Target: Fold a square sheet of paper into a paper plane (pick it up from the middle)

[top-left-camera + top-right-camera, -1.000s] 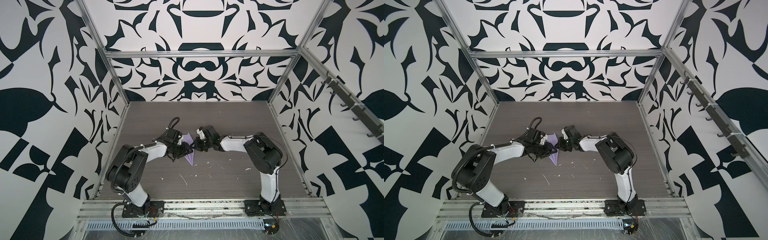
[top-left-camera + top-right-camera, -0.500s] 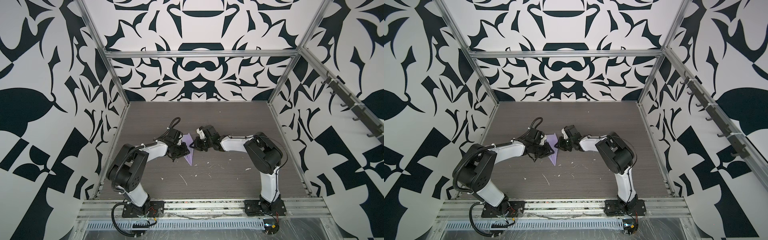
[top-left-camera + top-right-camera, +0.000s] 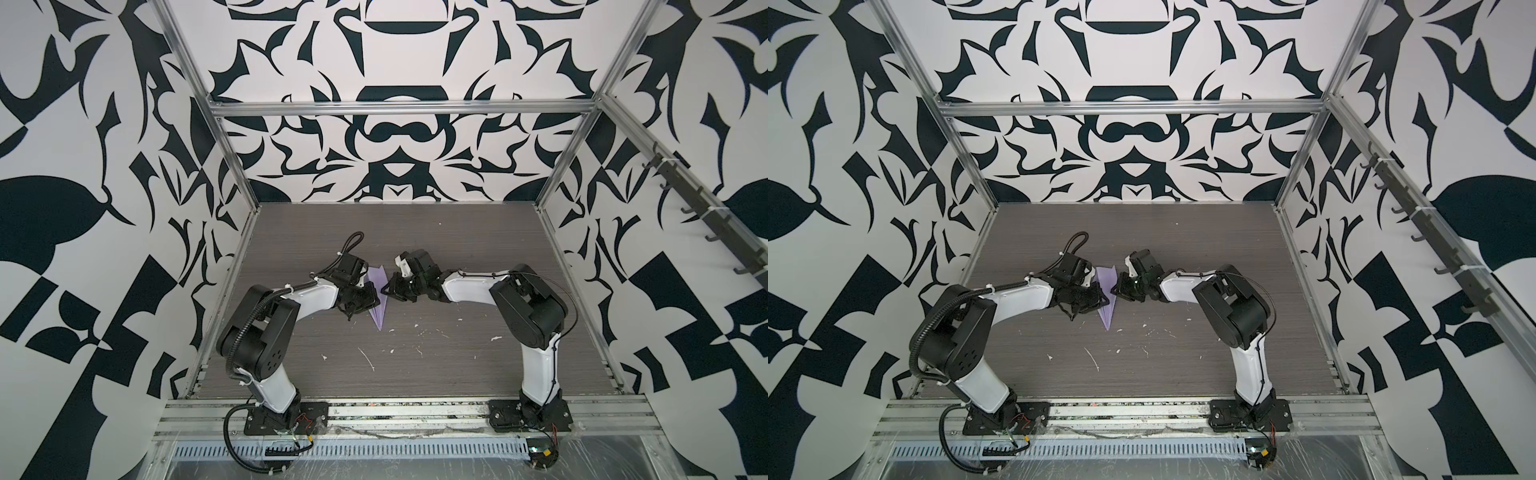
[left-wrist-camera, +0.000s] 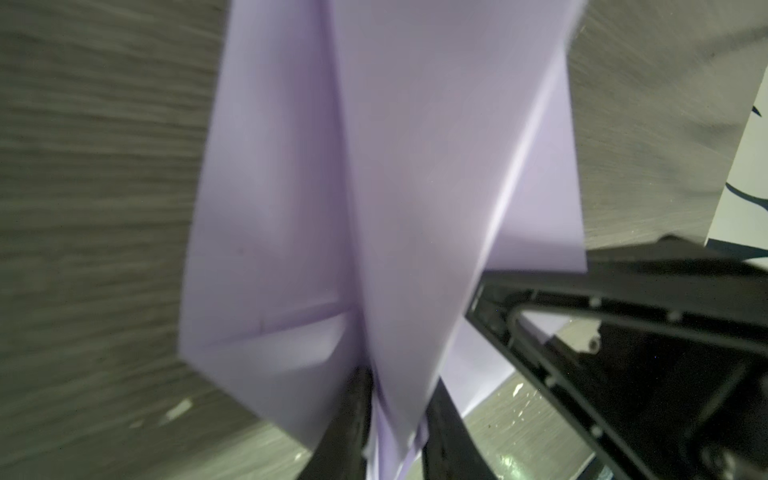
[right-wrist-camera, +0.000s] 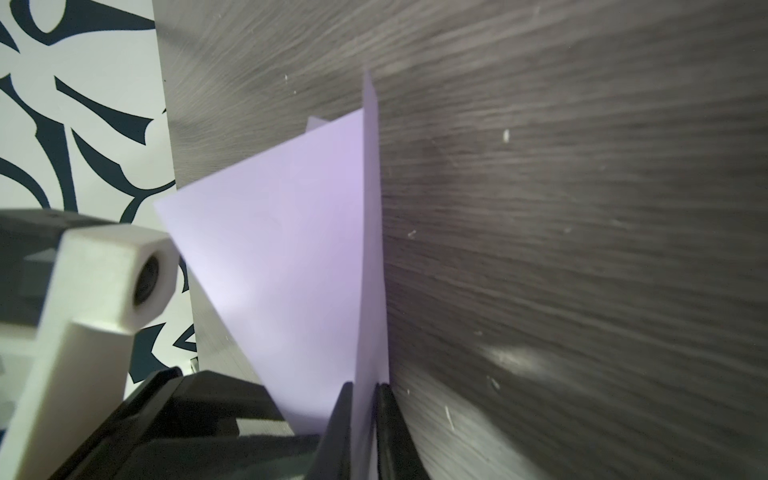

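Lilac paper plane (image 3: 379,315), nose twd front, long axis front-back

Black-white patterned walls (image 3: 395,62), aluminium frame rails (image 3: 399,109), grey woodgrain floor (image 3: 415,232), white flecks (image 3: 368,359) scattered.

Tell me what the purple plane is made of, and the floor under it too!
The plane looks like thin matte paper: lilac, with sharp straight creases. The table under it looks like grey-brown wood-grain board, maybe laminate rather than real wood: fine streaks run one way, with a dull sheen.
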`<action>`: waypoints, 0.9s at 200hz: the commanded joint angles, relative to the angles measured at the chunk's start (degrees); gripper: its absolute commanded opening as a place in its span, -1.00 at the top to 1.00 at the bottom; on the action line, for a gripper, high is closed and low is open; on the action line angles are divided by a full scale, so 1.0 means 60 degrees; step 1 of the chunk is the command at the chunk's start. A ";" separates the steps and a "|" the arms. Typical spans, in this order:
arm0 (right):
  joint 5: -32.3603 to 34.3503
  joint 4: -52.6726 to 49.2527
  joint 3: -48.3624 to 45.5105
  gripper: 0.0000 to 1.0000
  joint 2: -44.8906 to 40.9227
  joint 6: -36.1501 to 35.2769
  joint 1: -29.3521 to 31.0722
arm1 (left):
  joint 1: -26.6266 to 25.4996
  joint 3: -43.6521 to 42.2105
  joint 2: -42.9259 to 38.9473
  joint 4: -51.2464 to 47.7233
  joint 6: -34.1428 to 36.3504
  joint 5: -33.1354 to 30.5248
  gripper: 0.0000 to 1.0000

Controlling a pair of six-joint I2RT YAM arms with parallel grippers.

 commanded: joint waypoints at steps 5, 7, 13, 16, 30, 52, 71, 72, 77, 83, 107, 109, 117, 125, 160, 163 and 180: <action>0.0371 -0.0039 -0.0216 0.67 -0.0883 -0.0188 -0.0148 | -0.0049 0.0493 0.0146 -0.0944 0.0042 -0.0482 0.67; 0.0413 -0.0078 -0.0251 0.67 -0.0929 -0.0202 -0.0156 | -0.0057 0.0523 0.0141 -0.0998 0.0059 -0.0510 0.69; 0.0549 -0.0194 -0.0354 0.65 -0.1110 -0.0298 -0.0228 | -0.0051 0.0623 0.0128 -0.1157 0.0138 -0.0610 0.74; 0.0621 -0.0254 -0.0401 0.64 -0.1191 -0.0331 -0.0275 | -0.0051 0.0689 0.0128 -0.1276 0.0190 -0.0666 0.77; 0.1033 -0.0576 -0.0648 0.61 -0.1702 -0.0582 -0.0467 | -0.0050 0.1044 0.0117 -0.1993 0.0501 -0.1080 0.86; 0.2086 -0.1473 -0.0948 0.55 -0.2566 -0.1104 -0.0675 | -0.0057 0.1611 0.0004 -0.3229 0.1078 -0.2033 0.90; 0.2820 -0.1973 -0.1190 0.55 -0.3139 -0.1406 -0.0785 | -0.0049 0.2117 0.0059 -0.4253 0.1547 -0.2833 0.90; 0.2837 -0.1993 -0.1205 0.55 -0.3172 -0.1417 -0.0787 | -0.0049 0.2140 0.0062 -0.4309 0.1568 -0.2861 0.90; 0.2989 -0.2063 -0.1271 0.54 -0.3290 -0.1449 -0.0789 | -0.0051 0.2247 0.0121 -0.4512 0.1647 -0.2978 0.90; 0.3115 -0.2094 -0.1352 0.54 -0.3398 -0.1476 -0.0816 | -0.0061 0.2332 0.0169 -0.4666 0.1722 -0.3047 0.89; 0.3365 -0.2221 -0.1521 0.54 -0.3589 -0.1485 -0.0862 | -0.0138 0.2710 0.0568 -0.5138 0.1948 -0.3422 0.80; 0.3366 -0.2227 -0.1533 0.54 -0.3594 -0.1486 -0.0861 | -0.0148 0.2747 0.0605 -0.5177 0.1971 -0.3461 0.80; 0.3367 -0.2241 -0.1549 0.54 -0.3583 -0.1460 -0.0866 | -0.0170 0.2880 0.0789 -0.5298 0.2012 -0.3533 0.78; 0.3361 -0.2237 -0.1570 0.54 -0.3578 -0.1454 -0.0874 | -0.0210 0.2954 0.0917 -0.5321 0.2013 -0.3602 0.75; 0.3367 -0.2183 -0.1650 0.55 -0.3627 -0.1396 -0.0866 | -0.0298 0.3064 0.1306 -0.5221 0.1891 -0.3591 0.66; 0.3367 -0.2176 -0.1651 0.55 -0.3629 -0.1394 -0.0862 | -0.0298 0.3058 0.1328 -0.5210 0.1884 -0.3591 0.65; 0.3367 -0.2180 -0.1673 0.55 -0.3658 -0.1397 -0.0862 | -0.0313 0.3017 0.1479 -0.5165 0.1838 -0.3576 0.59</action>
